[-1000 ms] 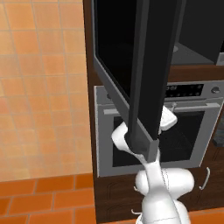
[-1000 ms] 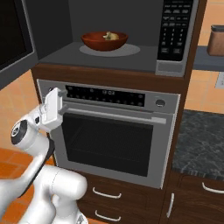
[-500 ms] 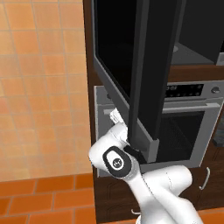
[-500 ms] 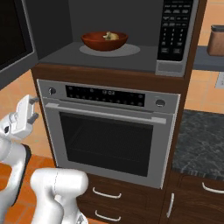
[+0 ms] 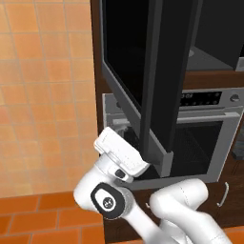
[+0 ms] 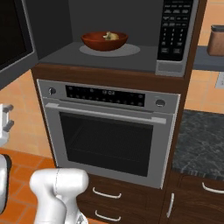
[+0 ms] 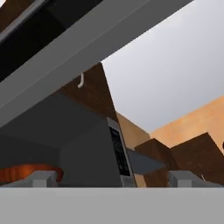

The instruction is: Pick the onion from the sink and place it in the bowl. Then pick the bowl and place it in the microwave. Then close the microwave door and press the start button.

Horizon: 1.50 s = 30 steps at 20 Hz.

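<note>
Bowl [image 6: 104, 41] sits inside the microwave [image 6: 109, 37] cavity, on the round grey plate [image 6: 131, 50], toward the left-centre of the floor. Onion [image 6: 108, 36] lies in the bowl, just its tan top showing above the rim. Keypad [image 6: 176, 27] runs down the right side of the microwave front.

Microwave door [image 5: 157, 81] stands wide open, swung out to the left. From the left base view it is seen nearly edge-on: a tall black glass panel with a grey rim, reaching down in front of the oven [image 5: 200, 138] below. In the right base view a slice of the same door shows at the upper left edge.

Gripper [image 5: 119, 125] is low, beside the bottom edge of the door on its outer side, in front of the oven's upper left corner. Whether it touches the door cannot be told. Jaws spread fully, nothing between them. In the hand view the two fingertips [image 7: 43, 178] sit well apart at the bottom, looking up under the door's grey rim into the cavity; the bowl shows as a reddish sliver at lower left, with the keypad to its right.

Oven is shut. Drawers [image 6: 109, 194] below it are closed. Dark stone counter [image 6: 201, 140] to the right of the oven.
</note>
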Motion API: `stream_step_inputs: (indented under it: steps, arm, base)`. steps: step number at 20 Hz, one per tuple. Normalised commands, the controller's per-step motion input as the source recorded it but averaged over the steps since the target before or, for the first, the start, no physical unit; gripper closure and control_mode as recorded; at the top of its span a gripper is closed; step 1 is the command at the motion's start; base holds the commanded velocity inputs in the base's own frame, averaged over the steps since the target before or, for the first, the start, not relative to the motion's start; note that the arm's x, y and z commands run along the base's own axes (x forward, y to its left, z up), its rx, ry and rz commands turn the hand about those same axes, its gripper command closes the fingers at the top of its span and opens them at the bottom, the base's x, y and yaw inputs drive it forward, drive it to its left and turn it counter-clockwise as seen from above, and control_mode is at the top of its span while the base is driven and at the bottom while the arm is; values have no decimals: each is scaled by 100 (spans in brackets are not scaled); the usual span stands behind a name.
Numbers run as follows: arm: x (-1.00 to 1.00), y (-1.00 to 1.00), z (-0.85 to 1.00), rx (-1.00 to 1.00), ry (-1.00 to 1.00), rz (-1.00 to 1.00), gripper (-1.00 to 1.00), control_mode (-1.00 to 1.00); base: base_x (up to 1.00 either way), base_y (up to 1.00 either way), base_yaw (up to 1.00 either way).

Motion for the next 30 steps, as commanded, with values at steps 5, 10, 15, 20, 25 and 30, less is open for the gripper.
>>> stream_step_inputs:
  steps: [5,10,15,20,25,30]
  arm:
    - [-10,98,0,0,-6,5,-100,-100]
    - [-22,44,42,1,-12,2,-100,-100]
    - [-55,-10,70,10,-14,0,-100,-100]
    - [-55,-41,64,15,-13,0,-100,-100]
    - [-42,-80,35,19,-16,2,-100,-100]
    - [-21,-100,21,23,-21,13,-100,-100]
  base:
    - [0,0,0]
    - [0,0,0]
    - [0,0,0]
    - [0,0,0]
    - [0,0,0]
    - [0,0,0]
